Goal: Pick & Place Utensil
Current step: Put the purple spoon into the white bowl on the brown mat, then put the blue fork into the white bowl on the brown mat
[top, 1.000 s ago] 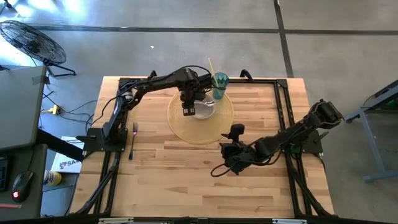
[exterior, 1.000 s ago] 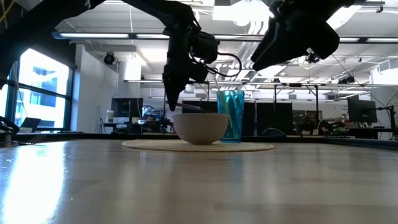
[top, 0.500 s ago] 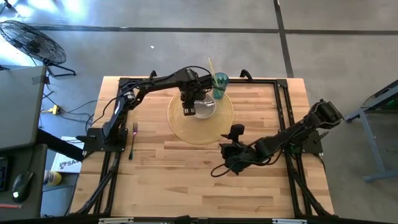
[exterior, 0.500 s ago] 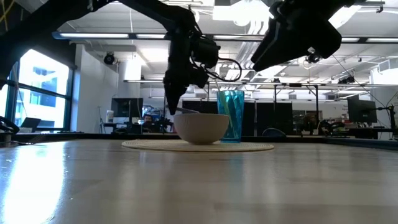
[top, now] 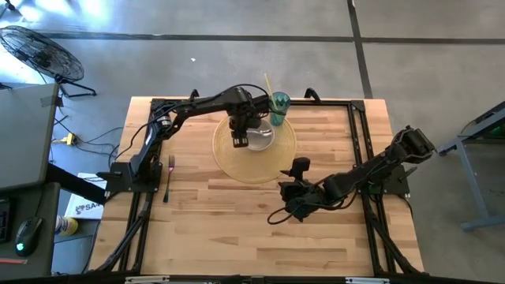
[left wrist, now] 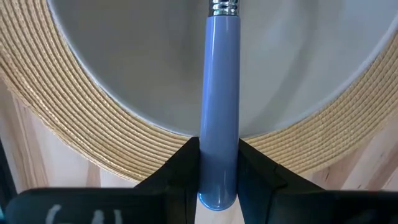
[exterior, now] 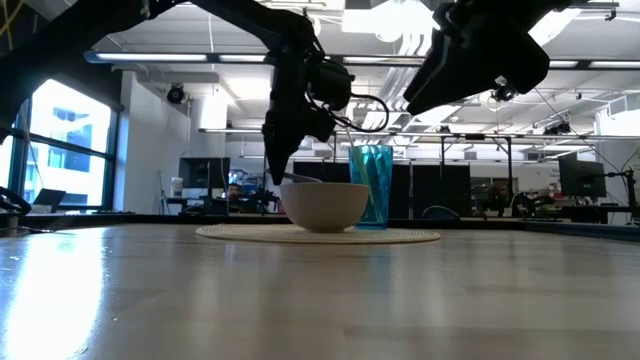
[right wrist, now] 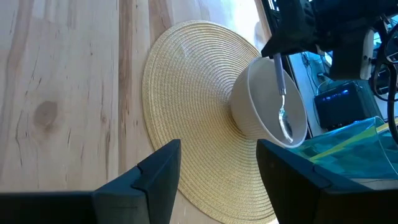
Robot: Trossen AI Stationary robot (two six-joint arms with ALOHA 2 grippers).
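Tabletop: left claw [left wrist: 217, 171] clamps blue-handled spoon [left wrist: 218, 99] over bowl [right wrist: 267, 102]; right claw [right wrist: 214, 168] apart.

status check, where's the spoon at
Left hand shut on spoon, bowl end inside the white bowl. Right hand open, waiting beside the mat. Nothing in the way.

We see the bowl [top: 260, 136] on the mat [top: 229, 158] under the left gripper [top: 238, 140], the cup [top: 278, 106] just beyond it.
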